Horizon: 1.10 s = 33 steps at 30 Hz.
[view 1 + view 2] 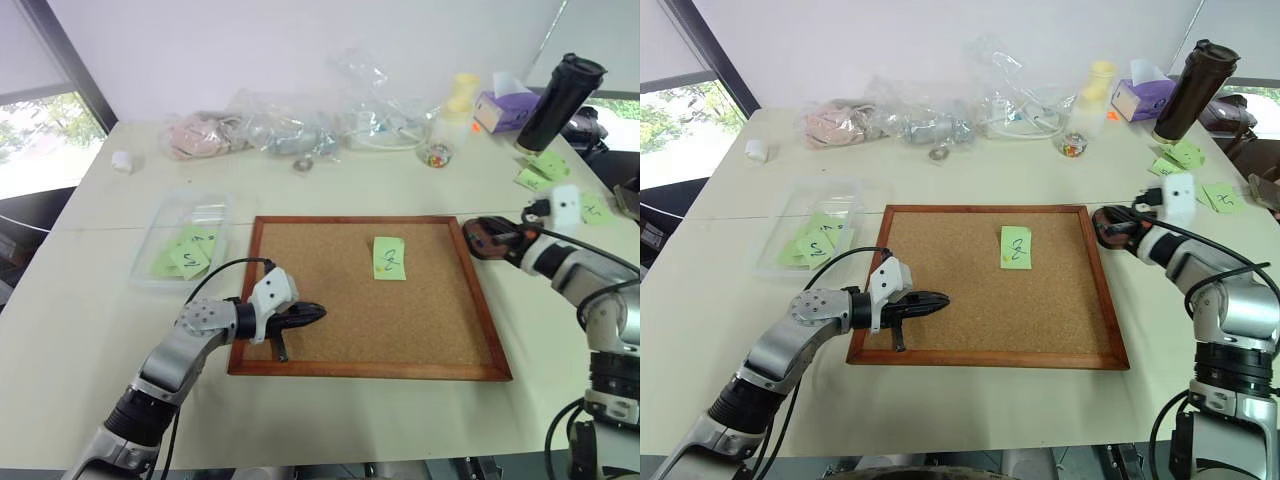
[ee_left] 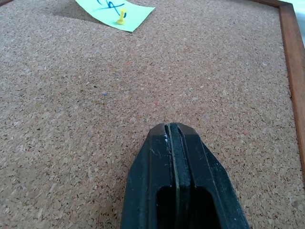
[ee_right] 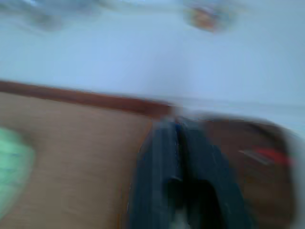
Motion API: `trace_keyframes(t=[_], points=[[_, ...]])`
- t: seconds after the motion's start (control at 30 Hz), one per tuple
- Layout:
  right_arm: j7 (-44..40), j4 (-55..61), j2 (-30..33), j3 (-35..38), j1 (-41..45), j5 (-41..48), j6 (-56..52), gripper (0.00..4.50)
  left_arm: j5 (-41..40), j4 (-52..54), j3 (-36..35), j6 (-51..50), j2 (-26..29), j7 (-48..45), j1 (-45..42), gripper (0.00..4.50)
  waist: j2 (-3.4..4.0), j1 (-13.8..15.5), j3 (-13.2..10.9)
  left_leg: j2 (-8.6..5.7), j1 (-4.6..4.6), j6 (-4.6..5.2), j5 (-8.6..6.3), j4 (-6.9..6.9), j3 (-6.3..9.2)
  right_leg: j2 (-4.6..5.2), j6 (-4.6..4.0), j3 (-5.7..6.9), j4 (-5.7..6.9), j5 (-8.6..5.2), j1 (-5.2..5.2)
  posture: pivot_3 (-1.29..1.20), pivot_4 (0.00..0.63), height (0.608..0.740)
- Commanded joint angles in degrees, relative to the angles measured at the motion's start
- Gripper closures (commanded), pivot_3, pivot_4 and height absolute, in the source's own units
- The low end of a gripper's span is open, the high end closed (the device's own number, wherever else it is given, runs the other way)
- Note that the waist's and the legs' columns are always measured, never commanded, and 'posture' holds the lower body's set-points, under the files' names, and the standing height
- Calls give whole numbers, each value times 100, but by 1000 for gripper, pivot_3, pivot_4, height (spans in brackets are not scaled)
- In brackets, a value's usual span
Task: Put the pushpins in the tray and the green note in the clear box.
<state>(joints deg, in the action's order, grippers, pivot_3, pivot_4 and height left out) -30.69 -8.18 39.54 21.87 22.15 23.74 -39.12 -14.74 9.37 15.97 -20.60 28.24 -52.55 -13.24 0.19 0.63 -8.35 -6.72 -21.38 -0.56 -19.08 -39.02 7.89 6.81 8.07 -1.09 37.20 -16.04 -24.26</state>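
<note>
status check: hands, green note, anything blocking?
Left hand shut, empty, over corkboard. Right hand shut over tray; load unclear. Green note pinned by yellow pushpin. Nothing blocking.

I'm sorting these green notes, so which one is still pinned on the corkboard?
The lone green note near the middle of the corkboard, held by a yellow pushpin. The others lie in the clear box or on the table by the dark tumbler.

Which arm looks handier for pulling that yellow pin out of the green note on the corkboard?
Probably the left. Its end effector hangs shut over the corkboard, pointing toward the note. The right end effector is off the board's far corner, by the tray.
</note>
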Motion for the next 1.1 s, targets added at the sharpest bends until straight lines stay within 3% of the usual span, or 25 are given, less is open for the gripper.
trace_keyframes(t=[0.03,0.5,0.8,0.9,1.07,1.1], points=[[8,-231,33,73,35,-92,331,4431,100,-98,149,-91,33,-49,107,4500,3,-3,2,1,0,0,0,0,0,0,0,0,1,0,0,0,150,740],[-25,-1020,-113,-239,166,-343,835,4431,118,-49,128,-109,51,-27,147,4500,6,-6,4,0,1,0,0,-2,-2,0,0,-2,1,0,2,0,150,740],[-89,-706,-74,-198,125,-205,664,4431,109,-22,110,-128,66,-33,170,4500,6,-6,4,1,1,0,0,-2,-1,0,0,-1,1,0,2,0,150,740],[-107,-673,-71,-198,113,-192,625,3560,111,-32,124,-124,56,-40,154,4500,6,-5,4,1,1,0,0,-2,-1,-1,0,-1,1,0,2,0,150,740],[-100,-485,-48,-185,104,-166,531,1124,121,-53,138,-107,48,-50,131,4500,7,-4,4,1,1,0,0,-2,-1,0,0,-2,0,0,2,0,150,740],[-111,-422,-36,-170,102,-146,503,1124,121,-53,139,-106,48,-51,131,4500,7,-4,4,1,1,0,0,-2,-1,0,0,-1,1,0,2,0,150,740]])
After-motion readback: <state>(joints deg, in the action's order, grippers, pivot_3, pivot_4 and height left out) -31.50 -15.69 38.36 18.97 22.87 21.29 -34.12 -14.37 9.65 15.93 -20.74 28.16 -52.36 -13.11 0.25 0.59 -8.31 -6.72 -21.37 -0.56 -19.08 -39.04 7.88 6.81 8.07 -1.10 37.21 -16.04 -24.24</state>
